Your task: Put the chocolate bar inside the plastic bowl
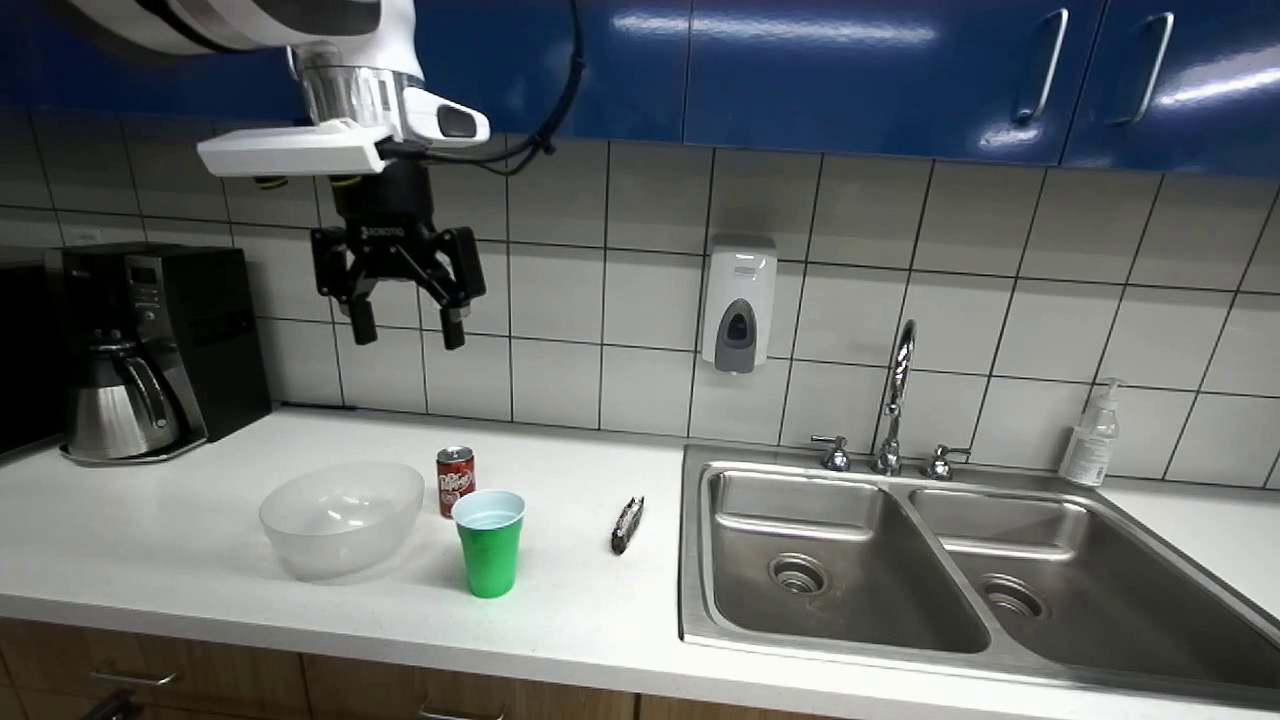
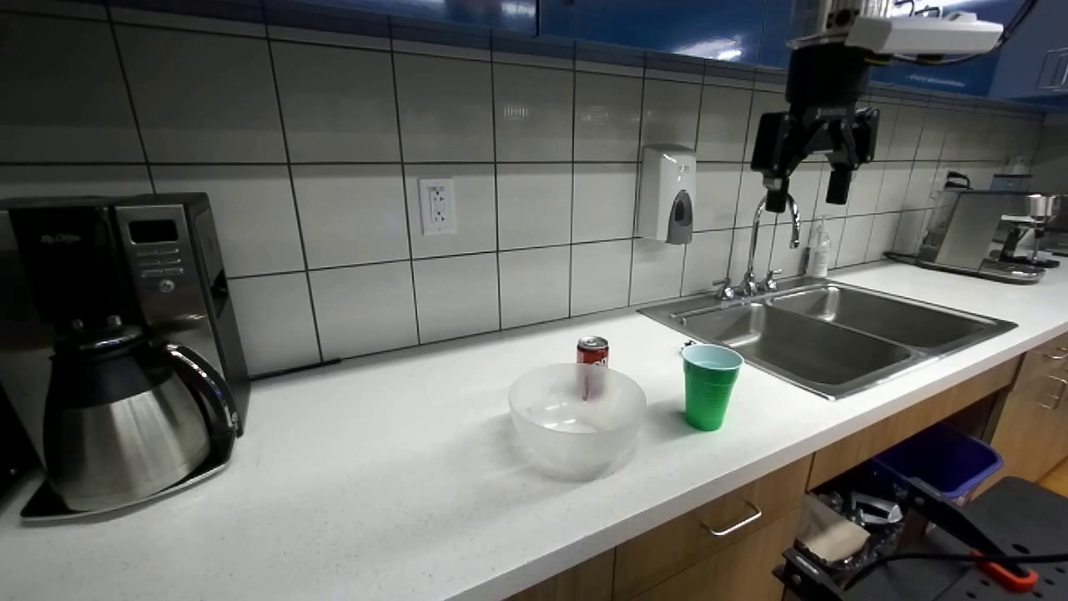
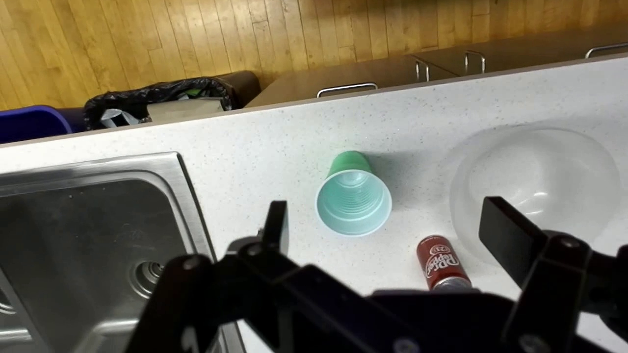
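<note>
Grn cup (image 1: 490, 546) nr red can (image 1: 456, 482)

One robot arm (image 1: 385, 40) bears one gripper (image 1: 408, 328) with two fingers (image 1: 453, 331). There is one chocolate bar (image 1: 627, 525), one plastic bowl (image 1: 335, 556), one green cup (image 1: 490, 560) and one soda can (image 1: 456, 485). The one sink (image 1: 694, 560) has two basins (image 1: 860, 610), two drains (image 1: 798, 574), one faucet (image 1: 893, 410) and two tap handles (image 1: 837, 456); near it are one wall dispenser (image 1: 740, 300) and one pump bottle (image 1: 1093, 440). One coffee maker (image 2: 158, 259) has one carafe (image 2: 129, 434); bins (image 3: 34, 120) number two.
</note>
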